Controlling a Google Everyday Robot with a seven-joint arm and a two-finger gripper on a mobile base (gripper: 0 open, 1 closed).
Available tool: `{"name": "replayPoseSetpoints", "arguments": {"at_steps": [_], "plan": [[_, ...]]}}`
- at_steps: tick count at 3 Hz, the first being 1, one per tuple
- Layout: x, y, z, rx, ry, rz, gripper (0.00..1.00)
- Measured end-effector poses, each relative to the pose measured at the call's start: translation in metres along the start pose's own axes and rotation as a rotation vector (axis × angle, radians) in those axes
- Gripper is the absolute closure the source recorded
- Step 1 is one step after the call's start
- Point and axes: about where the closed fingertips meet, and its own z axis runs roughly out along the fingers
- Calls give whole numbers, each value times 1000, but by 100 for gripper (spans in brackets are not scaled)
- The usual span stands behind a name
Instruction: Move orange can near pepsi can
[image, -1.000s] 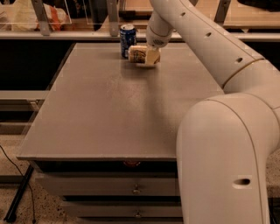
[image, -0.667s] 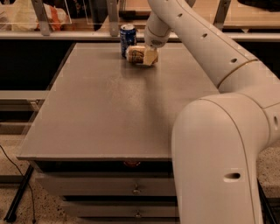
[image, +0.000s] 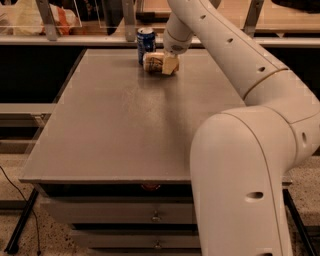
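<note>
At the far edge of the table (image: 115, 135), the gripper (image: 170, 64) is meeting the right end of the orange can (image: 154, 62), which is lying crosswise just beside the pepsi can (image: 145, 44); whether it is gripping, I cannot tell.

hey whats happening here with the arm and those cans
A robot arm is reaching across the grey table to its far edge. Its hand is at the orange can, which lies on its side right beside the upright pepsi can. The two cans look close together already.
</note>
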Motion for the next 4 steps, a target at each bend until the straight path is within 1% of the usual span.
{"name": "replayPoseSetpoints", "arguments": {"at_steps": [1,2,3,4], "plan": [[-1,0,0,-7,0,-5,13],[-2,1,-2,-13,4,-10,0],[-5,1,-14,-9,15,-23,0],[-9,1,-35,6,33,-41,0]]}}
